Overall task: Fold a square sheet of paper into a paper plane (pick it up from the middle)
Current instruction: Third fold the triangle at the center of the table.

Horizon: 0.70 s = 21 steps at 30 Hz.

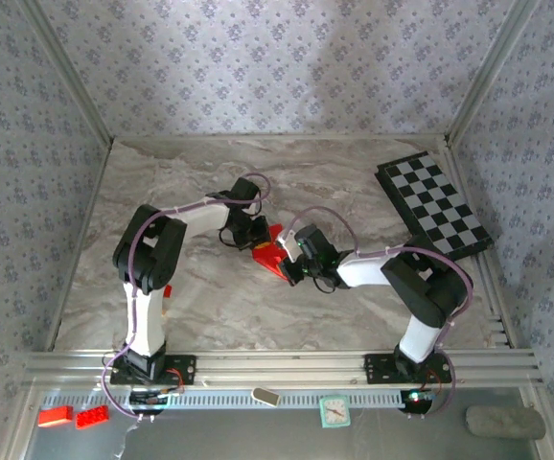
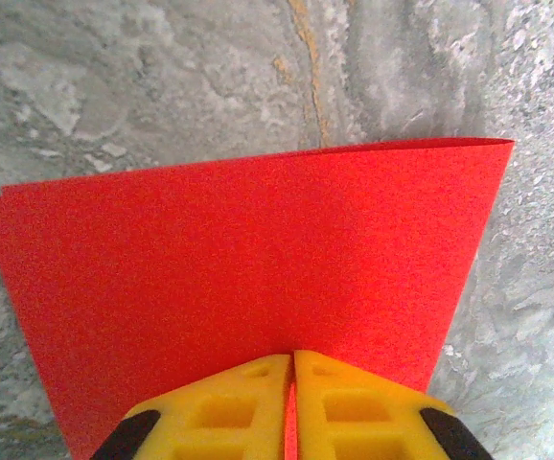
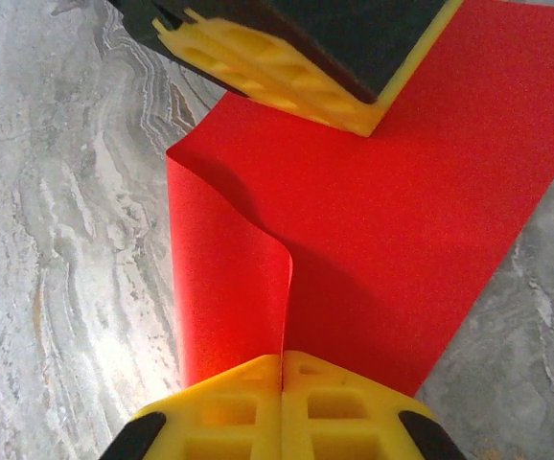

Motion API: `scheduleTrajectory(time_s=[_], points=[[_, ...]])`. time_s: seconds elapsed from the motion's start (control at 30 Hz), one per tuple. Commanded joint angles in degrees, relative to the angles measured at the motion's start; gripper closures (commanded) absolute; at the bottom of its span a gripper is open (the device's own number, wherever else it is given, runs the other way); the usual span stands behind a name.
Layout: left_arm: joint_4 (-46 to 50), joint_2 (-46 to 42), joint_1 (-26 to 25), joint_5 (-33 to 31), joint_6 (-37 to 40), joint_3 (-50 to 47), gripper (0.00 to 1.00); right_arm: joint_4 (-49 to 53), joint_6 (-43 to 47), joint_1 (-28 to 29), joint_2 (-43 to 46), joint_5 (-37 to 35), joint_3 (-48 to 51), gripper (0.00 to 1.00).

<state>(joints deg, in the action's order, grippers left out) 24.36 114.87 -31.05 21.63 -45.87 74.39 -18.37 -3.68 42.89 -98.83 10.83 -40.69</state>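
**Both grippers clamped on the red paper at mid-table**

Far off to the left gripper's left, below the near rail, lie a couple of small red bricks (image 1: 74, 416). The left gripper (image 2: 292, 369) sits over the middle of the marble-patterned table (image 1: 162, 172). Its yellow fingers are pressed together on the red paper (image 2: 258, 249), well inside its edges. From this gripper the paper spreads out ahead as a broad doubled sheet. Two layers show at its left corner, and a folded edge runs along the right side.

The paper lies directly between the two grippers, low over the table. Whether it touches the surface cannot be told.

To the right, the right gripper (image 3: 282, 369) faces the left one across the paper. Its fingers are closed as well, nipping the edge of a flap that curls up from the sheet. The rest of the sheet stretches away from it to the left gripper's fingers.

Well beyond the right gripper, toward the table's far right corner, lies a black-and-white checkered board (image 1: 435, 204).
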Motion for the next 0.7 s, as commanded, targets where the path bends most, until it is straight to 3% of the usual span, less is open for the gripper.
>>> scheduleTrajectory(time_s=[0.0,0.37,0.67], points=[[3.6,2.9,-0.7,-1.0,1.0,-0.2,0.9,1.5,-1.0,0.2,-1.1,-1.1,-1.5,0.94],[4.0,1.1,-0.6,-1.2,1.0,1.0,0.89,3.2,-1.0,0.2,-1.8,-1.7,-1.6,0.95],[0.3,-9.7,1.2,-2.4,-4.1,-2.6,0.8,3.8,-2.1,0.1,-1.9,-2.2,-1.7,0.95]])
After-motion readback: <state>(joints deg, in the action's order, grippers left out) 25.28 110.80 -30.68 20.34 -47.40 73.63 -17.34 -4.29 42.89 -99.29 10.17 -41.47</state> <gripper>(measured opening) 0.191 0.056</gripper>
